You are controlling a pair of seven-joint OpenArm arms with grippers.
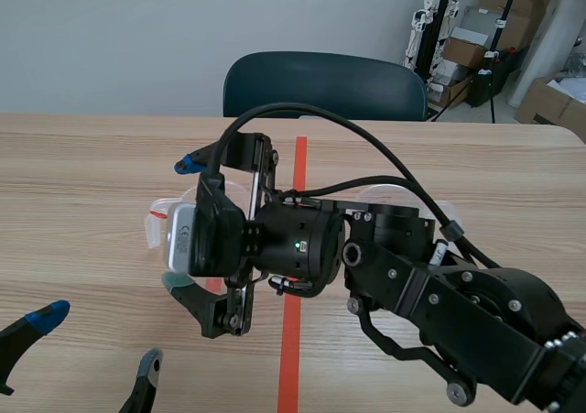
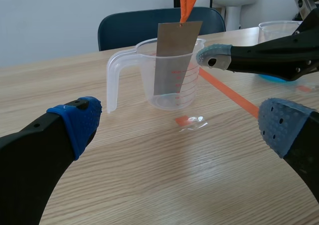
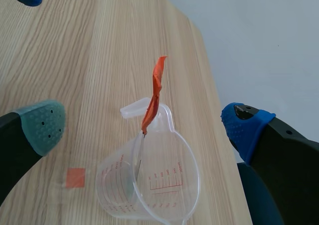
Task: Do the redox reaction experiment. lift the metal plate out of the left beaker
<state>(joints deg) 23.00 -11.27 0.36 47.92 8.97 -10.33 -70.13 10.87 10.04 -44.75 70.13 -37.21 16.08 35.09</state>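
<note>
- The table is pale wood, with an orange-red tape line running away from the robot. Beyond it are a dark teal chair, a plain white wall and stacked cardboard boxes.
- In the scene view the right arm's wrist covers most of the left beaker. Only parts of its clear rim and handle show, and the plate cannot be seen there.
- A second clear beaker is partly hidden behind the right arm.
- The metal plate stands in the left beaker, with its top above the rim. An orange tape tab rises from its upper edge.
- The right gripper is spread wide, with the tab and plate between its fingers and clear of both pads. Its grey-green pad sits just beside the beaker's rim.
- The left gripper is also spread and holds nothing. It is low over the table, with the beaker ahead of it and apart from it.
</note>
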